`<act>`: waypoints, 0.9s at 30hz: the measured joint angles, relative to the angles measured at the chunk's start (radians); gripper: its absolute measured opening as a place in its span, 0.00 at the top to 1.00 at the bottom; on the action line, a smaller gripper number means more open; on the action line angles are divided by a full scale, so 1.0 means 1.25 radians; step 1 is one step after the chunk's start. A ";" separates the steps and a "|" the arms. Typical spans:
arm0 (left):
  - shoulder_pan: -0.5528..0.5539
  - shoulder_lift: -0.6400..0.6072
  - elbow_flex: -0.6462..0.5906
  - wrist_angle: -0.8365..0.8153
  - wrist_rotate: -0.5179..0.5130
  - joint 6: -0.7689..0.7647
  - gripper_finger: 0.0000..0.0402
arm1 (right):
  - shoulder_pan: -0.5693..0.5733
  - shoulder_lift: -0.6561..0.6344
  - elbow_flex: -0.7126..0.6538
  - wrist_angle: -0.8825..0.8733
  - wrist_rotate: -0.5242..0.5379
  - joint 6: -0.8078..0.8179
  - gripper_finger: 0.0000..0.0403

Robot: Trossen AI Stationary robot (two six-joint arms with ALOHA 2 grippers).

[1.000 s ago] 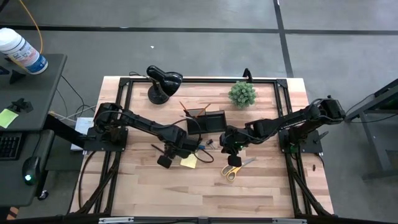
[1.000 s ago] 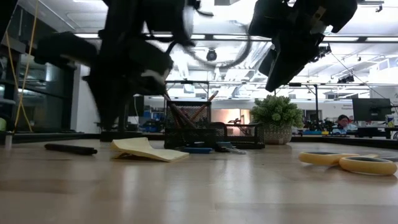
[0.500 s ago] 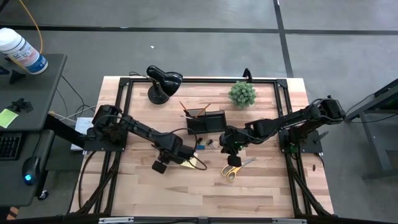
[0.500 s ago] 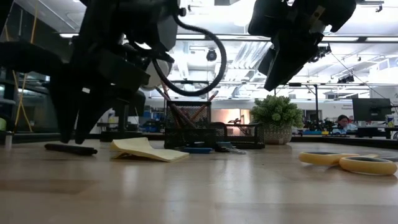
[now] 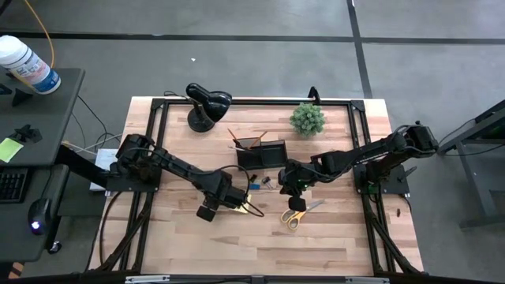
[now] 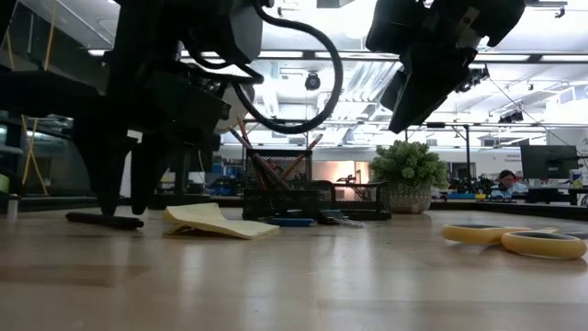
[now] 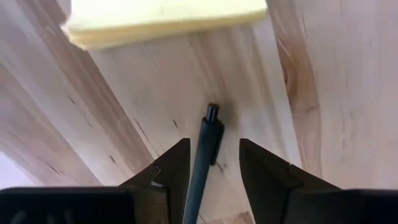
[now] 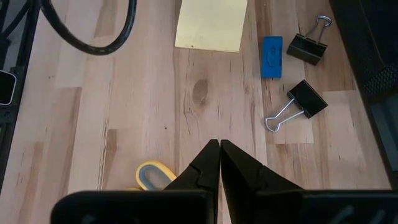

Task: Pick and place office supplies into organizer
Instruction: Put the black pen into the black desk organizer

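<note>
The left gripper (image 7: pixel 211 165) stands partly open, low over the table, apparently gripping nothing; a dark pen (image 7: pixel 204 158) lies between its fingers, near the sticky pad (image 7: pixel 165 18).

Count, on the tabletop (image 5: pixel 331 237):
- organizer (image 5: pixel 261 153): one, with several pencils (image 6: pixel 260 162) standing in its cup; exact number unclear.
- sticky pad (image 8: pixel 211 23): one.
- black pen (image 7: pixel 204 163): one, lying loose.
- scissors (image 5: pixel 298 212): one pair, yellow handles.
- blue block (image 8: pixel 272 56): one.
- binder clips (image 8: pixel 300 104): two, black.
- plant (image 5: pixel 307 119): one.
- lamp (image 5: pixel 205 104): one.
- arms: two.
</note>
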 joint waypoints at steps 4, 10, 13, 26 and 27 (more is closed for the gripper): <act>0.000 0.003 0.000 0.019 0.014 0.015 0.72 | 0.000 0.000 0.000 0.001 0.000 0.001 0.97; 0.000 0.023 0.000 0.034 0.024 0.031 0.77 | 0.000 0.000 0.000 0.007 0.000 0.005 0.97; 0.000 0.032 0.002 0.037 0.025 0.035 0.80 | 0.000 0.000 0.000 0.012 0.000 0.005 0.97; 0.000 0.043 0.003 0.042 0.037 0.068 0.99 | 0.000 0.000 0.000 0.012 0.000 0.006 0.97; 0.000 0.043 0.003 0.042 0.037 0.068 0.98 | 0.000 0.000 0.000 0.012 0.000 0.006 0.97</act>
